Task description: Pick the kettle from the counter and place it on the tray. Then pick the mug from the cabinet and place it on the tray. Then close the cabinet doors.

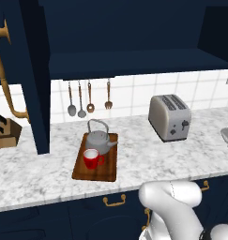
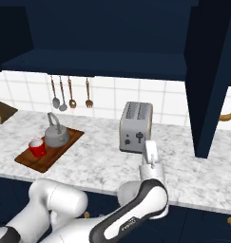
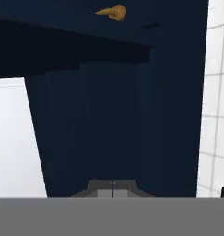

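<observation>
- While both doors stay open, only the last step is left, I judge: left door (image 1: 33, 93) and right door (image 2: 207, 80) stand edge-on off the cabinet (image 1: 134, 33), shelf bare.
- Counter (image 1: 143, 154): wide bare stone betw. tray and toaster (image 1: 170, 117); arm has room there.
- Tray (image 1: 94, 171) near the front edge, carrying both items; those 2 steps look done.
- Kettle (image 1: 99, 139) at tray's back, mug (image 1: 91, 159) just in front, close or touching.
- Gripper (image 3: 113, 188): fingers pressed together, holding nothing, facing a navy panel close up; brass handle tip (image 3: 114, 12) above.
</observation>
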